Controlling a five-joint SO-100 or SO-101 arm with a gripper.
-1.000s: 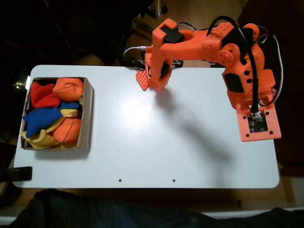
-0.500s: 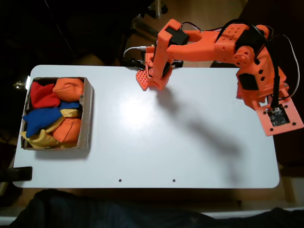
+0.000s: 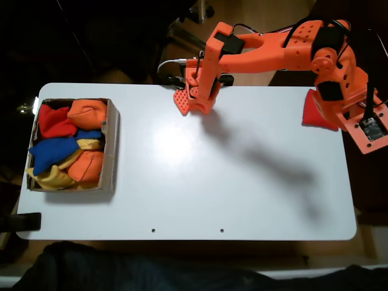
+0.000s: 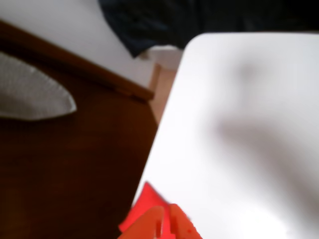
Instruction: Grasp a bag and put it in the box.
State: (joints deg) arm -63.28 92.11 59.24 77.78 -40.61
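Note:
The red bag (image 3: 310, 113) lies at the table's right edge in the fixed view, partly covered by the arm's wrist end (image 3: 338, 91), which hangs over it. In the wrist view the bag (image 4: 140, 210) shows at the bottom, right at the table edge. My gripper (image 4: 165, 226) has its orange fingertips high above the bag's level, close together with only a thin slit and nothing between them. The brown cardboard box (image 3: 112, 143) stands at the table's far left, well away from the gripper.
The box holds a pointed red bag (image 3: 56, 123), orange bags (image 3: 89, 112), a blue bag (image 3: 51, 151) and yellow ones. The arm's base (image 3: 197, 97) sits at the table's back edge with cables behind it. White tabletop (image 3: 200, 182) stretches between box and bag.
The arm has swung its wrist end to the right and toward the back, from over the table to its right edge, uncovering the red bag there. The box and its bags have not moved.

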